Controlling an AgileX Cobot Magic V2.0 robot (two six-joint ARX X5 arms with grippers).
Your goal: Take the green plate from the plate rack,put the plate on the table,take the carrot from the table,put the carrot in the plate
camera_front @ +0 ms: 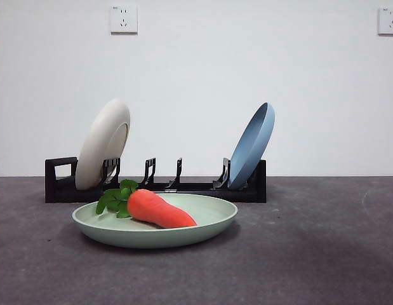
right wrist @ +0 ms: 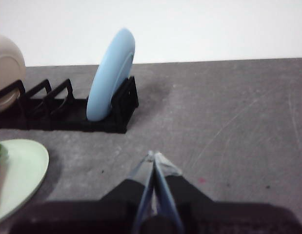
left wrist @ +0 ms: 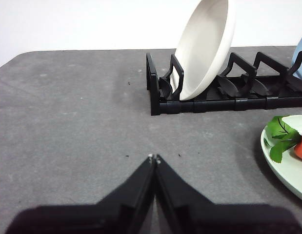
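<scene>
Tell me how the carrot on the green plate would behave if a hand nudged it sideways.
The carrot is round and tapered, so it would probably roll in a curve rather than slide straight. Its leafy tuft may drag and slow it. The raised rim of the green plate would likely stop it leaving. It looks like a light, smooth toy, possibly slippery.

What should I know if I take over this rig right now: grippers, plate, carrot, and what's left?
Left gripper: shut, empty, over bare table near the rack's handle end.
Right gripper: shut, empty, over the table off the rack's other end.
Green plate: flat on the table in front of the plate rack.
Carrot: lying in the green plate, leaves toward the cream plate side.
Cream plate and blue plate stand in the rack.
Done: every step, by the look of it. Left: nothing evident.
</scene>
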